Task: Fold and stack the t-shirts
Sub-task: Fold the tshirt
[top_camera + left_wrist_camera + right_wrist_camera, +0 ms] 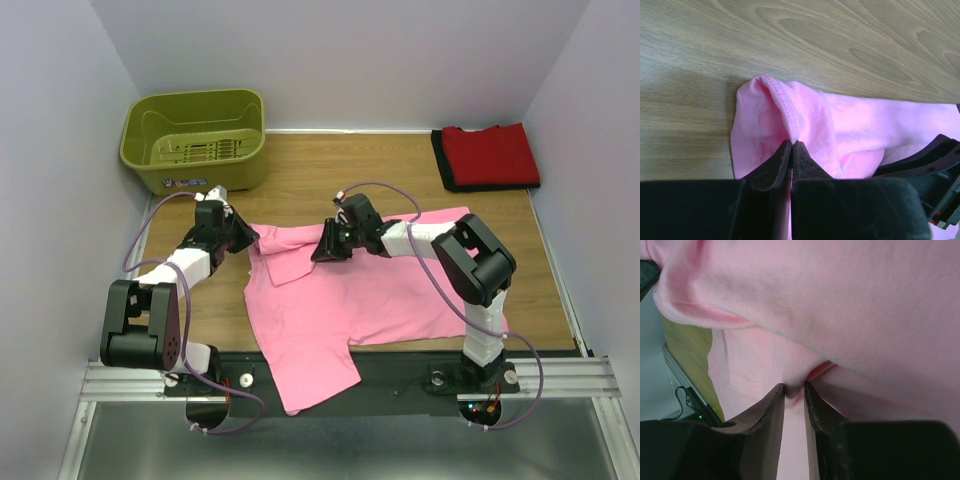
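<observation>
Plain pale walls (350, 60) enclose a wood-grain table (330, 170) on three sides.

Soft, even overhead light fills the top view, bright and without glare; the arms cast only faint shadows on the wooden table (400, 170); the rail at the bottom edge bows slightly; in the left wrist view the pink t-shirt (805, 115) throws a soft shadow leftward on the wood; the near black fingers (772, 167) are blurred; the right wrist view is dimmer, its cloth close and hazy.
</observation>
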You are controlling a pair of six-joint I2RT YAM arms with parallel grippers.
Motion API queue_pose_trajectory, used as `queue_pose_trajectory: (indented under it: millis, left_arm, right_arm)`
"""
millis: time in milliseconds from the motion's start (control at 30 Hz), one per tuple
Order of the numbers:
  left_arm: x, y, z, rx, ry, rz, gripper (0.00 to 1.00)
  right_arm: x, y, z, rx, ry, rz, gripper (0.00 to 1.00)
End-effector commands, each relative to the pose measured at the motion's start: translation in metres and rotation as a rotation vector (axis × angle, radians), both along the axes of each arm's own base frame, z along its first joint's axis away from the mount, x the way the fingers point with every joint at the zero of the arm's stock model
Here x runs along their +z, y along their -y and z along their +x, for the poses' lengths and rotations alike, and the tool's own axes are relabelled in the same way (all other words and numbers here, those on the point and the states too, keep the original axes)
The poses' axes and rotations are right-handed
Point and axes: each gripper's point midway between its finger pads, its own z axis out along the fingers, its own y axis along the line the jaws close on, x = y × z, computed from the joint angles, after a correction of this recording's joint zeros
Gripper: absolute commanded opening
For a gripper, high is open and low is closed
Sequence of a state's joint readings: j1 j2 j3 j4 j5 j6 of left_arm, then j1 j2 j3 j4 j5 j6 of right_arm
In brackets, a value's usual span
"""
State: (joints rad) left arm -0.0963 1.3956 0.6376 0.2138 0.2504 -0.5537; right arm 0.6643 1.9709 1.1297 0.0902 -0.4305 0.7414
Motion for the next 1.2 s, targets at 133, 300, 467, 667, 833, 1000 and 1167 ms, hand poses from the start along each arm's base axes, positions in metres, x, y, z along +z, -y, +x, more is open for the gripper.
queue_pose_trajectory:
  millis: [133, 300, 467, 667, 833, 1000, 1167]
  left_arm:
    - [0.031, -0.002, 0.019, -0.005, 0.103, 0.008, 0.12]
    - [0.040, -0.009, 0.025, 0.039, 0.120, 0.021, 0.11]
    - [0.052, -0.006, 0.023, 0.048, 0.137, -0.016, 0.11]
    - [0.024, -0.007, 0.002, 0.083, 0.042, -0.040, 0.12]
    - [-0.009, -0.014, -0.022, 0.142, -0.043, -0.042, 0.13]
    - [-0.015, -0.017, -0.026, 0.180, -0.053, -0.053, 0.15]
    - [-0.015, -0.017, -0.025, 0.167, -0.063, -0.047, 0.24]
  right_arm:
    - [0.051, -0.021, 0.007, 0.042, 0.100, 0.104, 0.01]
    - [0.073, -0.006, 0.003, 0.033, 0.123, 0.059, 0.00]
    - [0.083, 0.011, -0.018, 0.064, 0.050, -0.004, 0.01]
    - [0.066, 0.023, -0.052, 0.124, -0.084, -0.023, 0.01]
    - [0.050, 0.037, -0.074, 0.154, -0.145, -0.060, 0.01]
    - [0.030, 0.052, -0.098, 0.256, -0.203, -0.107, 0.22]
    - [0.059, 0.095, -0.031, 0.056, -0.012, -0.173, 0.45]
